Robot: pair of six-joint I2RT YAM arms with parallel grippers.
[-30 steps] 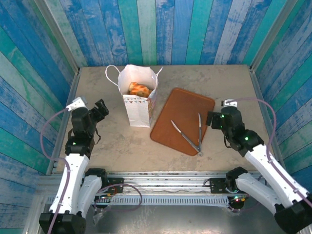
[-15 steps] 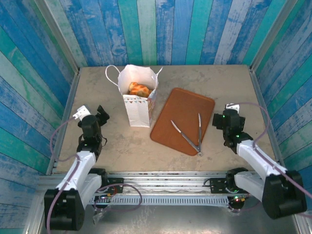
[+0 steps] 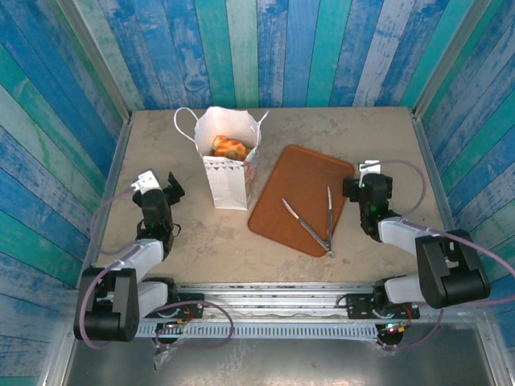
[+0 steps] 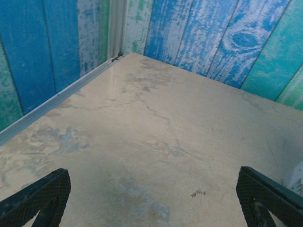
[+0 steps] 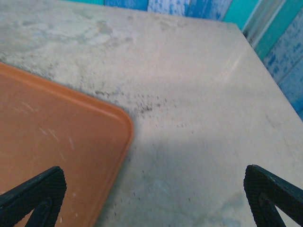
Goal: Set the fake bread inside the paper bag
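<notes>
Both arms are folded lower toward their bases than a second ago. I see the left gripper [image 3: 170,185] and right gripper [image 3: 352,190] both spread wide, holding nothing. Bread [image 3: 229,147] peeks out of the bag [image 3: 228,181]; whatever's deeper is hidden from me. Bag's front print is too small to read. Tongs [image 3: 306,225] lie on the tray [image 3: 302,173], right of the bag.

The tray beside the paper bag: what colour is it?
The tray is plain orange-brown, clearest in the top external view.
</notes>
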